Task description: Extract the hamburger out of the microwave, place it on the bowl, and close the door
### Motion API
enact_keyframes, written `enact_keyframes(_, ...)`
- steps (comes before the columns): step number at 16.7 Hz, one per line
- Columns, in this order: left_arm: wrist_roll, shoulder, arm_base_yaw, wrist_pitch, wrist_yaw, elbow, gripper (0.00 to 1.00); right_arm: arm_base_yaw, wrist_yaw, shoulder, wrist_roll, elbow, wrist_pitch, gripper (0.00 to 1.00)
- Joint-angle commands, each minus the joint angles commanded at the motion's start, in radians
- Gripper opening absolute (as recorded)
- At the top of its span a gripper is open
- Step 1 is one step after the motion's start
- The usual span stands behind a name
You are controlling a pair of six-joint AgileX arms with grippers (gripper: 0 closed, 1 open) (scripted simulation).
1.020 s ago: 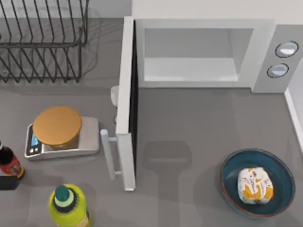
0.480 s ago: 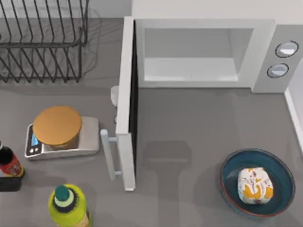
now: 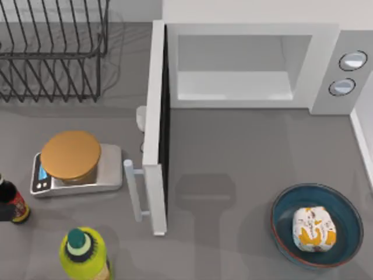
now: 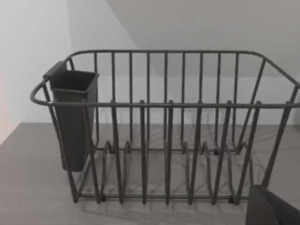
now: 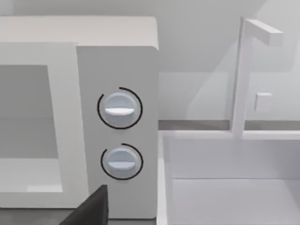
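Observation:
The hamburger (image 3: 314, 228), wrapped in white paper with orange print, lies inside the dark blue bowl (image 3: 284, 213) at the front right of the table. The white microwave (image 3: 326, 64) stands at the back, its pale cavity (image 3: 233, 84) bare. Its door (image 3: 152, 116) stands wide open, swung out toward the front, with the bar handle (image 3: 133, 195) on its left face. A dark part of my left gripper (image 4: 274, 211) sits before the dish rack. A dark part of my right gripper (image 5: 89, 208) sits before the microwave's (image 5: 117, 61) two knobs.
A black wire dish rack (image 3: 52, 52) (image 4: 164, 140) with a cutlery cup (image 4: 72, 117) fills the back left. A silver scale (image 3: 73, 160), a dark sauce bottle (image 3: 11, 201) and a green bottle (image 3: 84, 254) stand left of the door. A white sink (image 5: 234, 178) with a faucet (image 5: 243, 75) adjoins the microwave.
A dark gripper part at the top view's left edge, beside the sauce bottle, has shifted a little toward the back and left. The hamburger, bowl and door have not moved.

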Motion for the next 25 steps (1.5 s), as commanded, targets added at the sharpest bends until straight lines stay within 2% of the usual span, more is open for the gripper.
enact_keyframes(4, 0.001, 0.027, 0.029, 0.028, 0.029, -0.005, 0.0, 0.0, 0.0, 0.0, 0.0, 0.0, 0.0, 1.0)
enact_keyframes(9, -0.033, 0.092, -0.025, -0.021, -0.008, 0.061, 0.0, 0.0, 0.0, 0.0, 0.0, 0.0, 0.0, 1.0)
enact_keyframes(12, -0.101, 0.252, -0.123, -0.113, -0.075, 0.182, 0.0, 0.0, 0.0, 0.0, 0.0, 0.0, 0.0, 1.0)
enact_keyframes(20, -0.33, 0.84, -0.463, -0.424, -0.305, 0.593, 0.0, 0.0, 0.0, 0.0, 0.0, 0.0, 0.0, 1.0)
enact_keyframes(25, -0.414, 1.056, -0.589, -0.539, -0.392, 0.743, 0.0, 0.0, 0.0, 0.0, 0.0, 0.0, 0.0, 1.0)
